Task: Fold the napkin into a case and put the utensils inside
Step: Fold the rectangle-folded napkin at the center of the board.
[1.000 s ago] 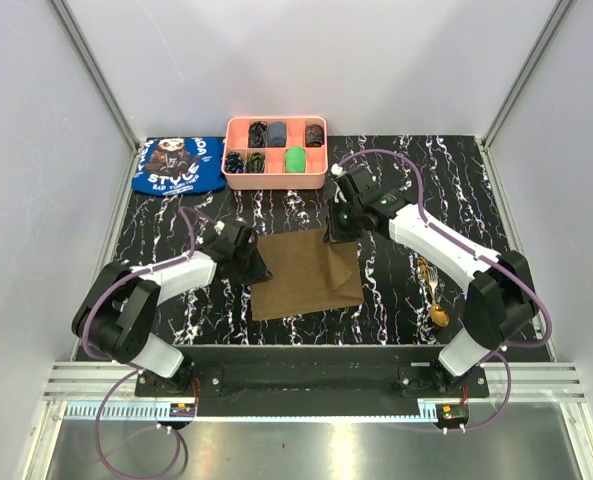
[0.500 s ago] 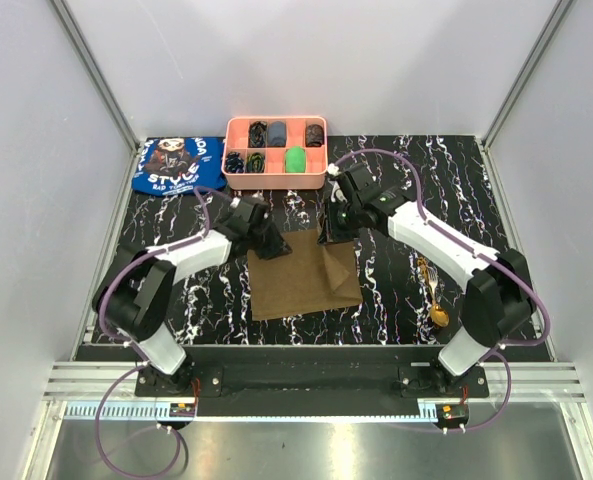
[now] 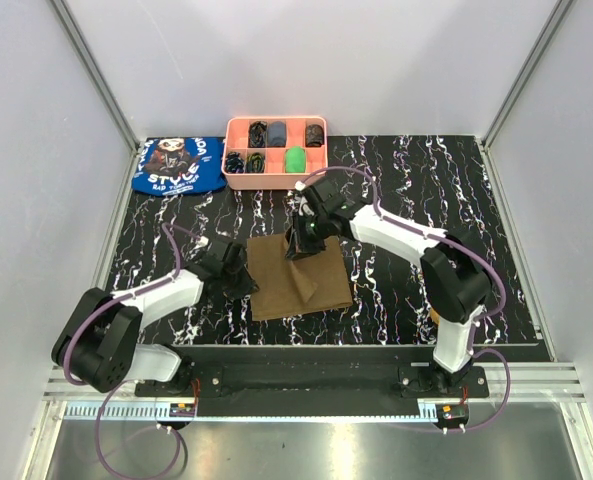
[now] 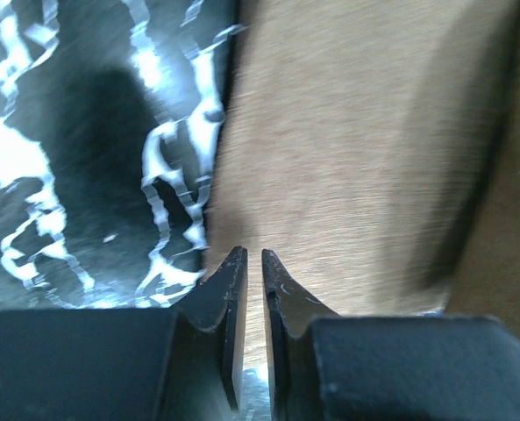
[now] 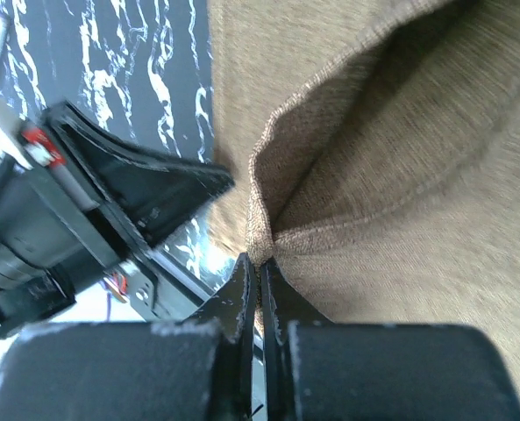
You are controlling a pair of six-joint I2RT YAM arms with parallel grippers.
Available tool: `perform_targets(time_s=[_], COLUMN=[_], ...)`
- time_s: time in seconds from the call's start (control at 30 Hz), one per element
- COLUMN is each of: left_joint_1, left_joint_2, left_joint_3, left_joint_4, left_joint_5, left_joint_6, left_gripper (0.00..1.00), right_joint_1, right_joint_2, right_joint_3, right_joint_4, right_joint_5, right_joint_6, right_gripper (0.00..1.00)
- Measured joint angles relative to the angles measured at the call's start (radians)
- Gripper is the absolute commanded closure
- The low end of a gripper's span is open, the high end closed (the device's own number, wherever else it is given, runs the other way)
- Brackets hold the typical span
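Note:
The olive-brown napkin [image 3: 306,285] lies at the middle of the black marbled table. My right gripper [image 3: 301,240] is shut on its far right corner, which is lifted and pulled left over the cloth, so a fold stands up. The right wrist view shows that pinched corner [image 5: 268,232] between the right gripper's fingertips [image 5: 258,260]. My left gripper [image 3: 238,278] sits low at the napkin's left edge. In the left wrist view its fingertips [image 4: 251,254] are closed to a thin slit over the cloth [image 4: 347,149], with nothing seen between them. The utensils are hidden behind the right arm.
A pink compartment tray [image 3: 276,184] with small dark and green items stands at the back centre. A blue printed cloth [image 3: 179,165] lies at the back left. The right arm [image 3: 456,280] spans the table's right half.
My right gripper has carried the napkin's far right corner leftward over the cloth. My left gripper went up to the far left corner, then drew back to the left edge.

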Motion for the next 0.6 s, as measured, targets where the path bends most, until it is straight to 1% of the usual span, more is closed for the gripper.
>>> perform_targets(time_s=[0.33,0.6], left_joint_1=[0.002,0.002], left_joint_2=[-0.018,-0.023], left_joint_3=[-0.064,-0.088], left_joint_4=[0.068,0.116], left_joint_5=[-0.008,-0.008], left_joint_6=[-0.030,-0.049], left_gripper=[0.87,0.88], right_joint_1=[0.027,0.043], right_joint_2=[0.090,0.143], right_joint_3=[0.010,0.027], right_joint_4=[0.135,0.196], right_joint_5=[-0.030,-0.027], right_joint_6=[0.145,0.208], right_gripper=[1.00,1.00])
